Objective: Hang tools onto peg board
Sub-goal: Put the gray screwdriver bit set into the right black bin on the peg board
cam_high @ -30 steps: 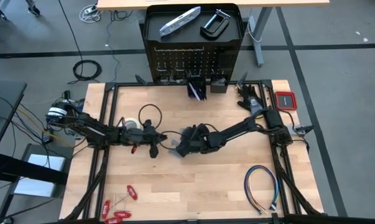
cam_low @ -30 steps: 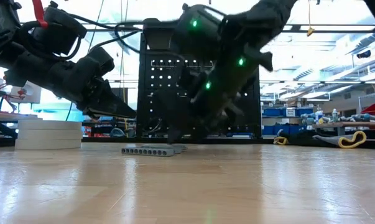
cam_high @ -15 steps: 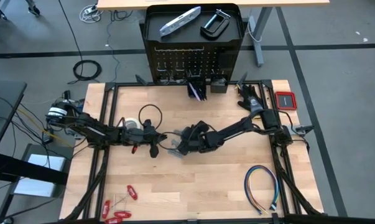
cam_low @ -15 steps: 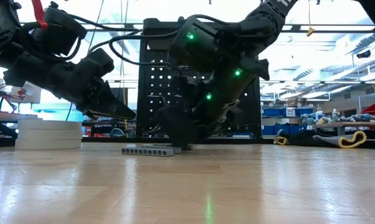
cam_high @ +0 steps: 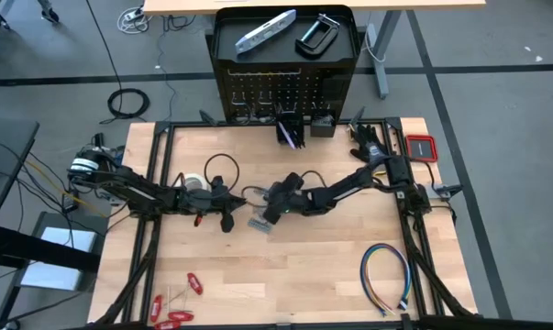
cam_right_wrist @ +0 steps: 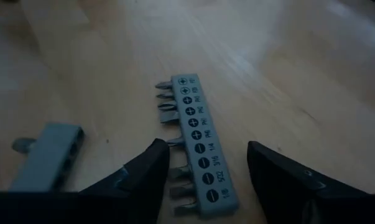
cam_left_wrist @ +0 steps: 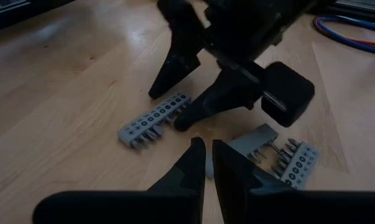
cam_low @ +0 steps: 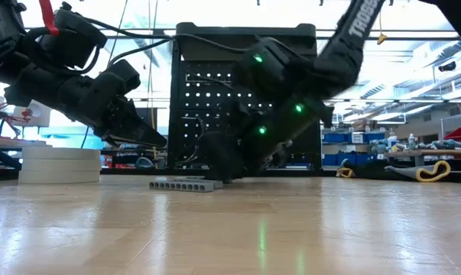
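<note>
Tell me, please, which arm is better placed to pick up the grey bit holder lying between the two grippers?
The right. Its gripper is open and straddles the grey bit holder on the table. The left gripper is shut and hovers beside a second holder.

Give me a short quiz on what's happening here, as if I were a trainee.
1. True or false: the right gripper has its jaws open around a grey bit holder.
2. What lies on top of the peg board?
A. tape rolls
B. a silver bar and a C-clamp
C. a red case
3. Fill in: the left gripper has its jaws ____.

Key:
1. True. The holder lies flat on the table, between the open fingers.
2. B.
3. Shut, with nothing between them; it hovers near a second bit holder.
</note>
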Controlling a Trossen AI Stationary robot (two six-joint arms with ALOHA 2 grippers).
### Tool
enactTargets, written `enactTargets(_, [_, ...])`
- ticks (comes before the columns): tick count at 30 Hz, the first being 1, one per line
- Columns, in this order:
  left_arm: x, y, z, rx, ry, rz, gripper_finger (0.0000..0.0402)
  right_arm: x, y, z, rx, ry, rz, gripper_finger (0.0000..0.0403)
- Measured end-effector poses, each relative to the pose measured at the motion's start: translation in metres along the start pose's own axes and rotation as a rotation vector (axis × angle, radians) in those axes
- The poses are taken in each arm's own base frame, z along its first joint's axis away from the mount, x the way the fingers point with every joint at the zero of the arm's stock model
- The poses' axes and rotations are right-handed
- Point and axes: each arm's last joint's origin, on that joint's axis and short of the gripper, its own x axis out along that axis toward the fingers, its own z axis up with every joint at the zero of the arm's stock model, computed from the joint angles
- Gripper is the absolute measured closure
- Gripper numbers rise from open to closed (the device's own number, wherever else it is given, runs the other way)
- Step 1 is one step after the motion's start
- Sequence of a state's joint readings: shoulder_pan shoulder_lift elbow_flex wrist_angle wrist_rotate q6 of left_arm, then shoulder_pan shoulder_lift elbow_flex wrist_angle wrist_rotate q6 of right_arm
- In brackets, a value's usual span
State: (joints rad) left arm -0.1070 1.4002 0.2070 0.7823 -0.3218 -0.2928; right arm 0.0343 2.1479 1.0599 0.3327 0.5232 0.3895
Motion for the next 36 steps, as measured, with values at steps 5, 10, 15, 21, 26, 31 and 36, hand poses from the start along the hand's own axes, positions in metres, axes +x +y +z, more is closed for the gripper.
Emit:
enactTargets(5, [0.0, 0.0, 0.0, 0.0, 0.0, 0.0, 0.0367, 0.001, -0.02, -0.014, 0.004, -0.105, 0.143, 0.0174])
enactTargets(10, [0.0, 0.0, 0.0, 0.0, -0.005, 0.016, 0.0367, 0.004, -0.03, -0.015, -0.078, -0.161, 0.211, 0.0174])
enactTargets(15, [0.0, 0.001, 0.0, -0.001, -0.009, 0.025, 0.0367, 0.015, -0.032, -0.013, -0.08, -0.164, 0.233, 0.0183])
enactTargets(21, [0.0, 0.001, 0.0, 0.001, -0.008, 0.025, 0.0367, 0.017, -0.032, -0.014, -0.083, -0.166, 0.234, 0.02])
enactTargets(26, [0.0, 0.001, 0.0, 0.004, -0.008, 0.025, 0.0367, 0.017, -0.033, -0.015, -0.083, -0.165, 0.232, 0.0238])
enactTargets(31, [0.0, 0.001, 0.001, 0.004, -0.01, 0.024, 0.0367, 0.017, -0.033, -0.014, -0.115, -0.169, 0.23, 0.0273])
enactTargets(36, [0.0, 0.001, 0.0, 0.004, -0.007, 0.023, 0.0367, 0.002, -0.035, 0.002, -0.151, -0.16, 0.232, 0.0273])
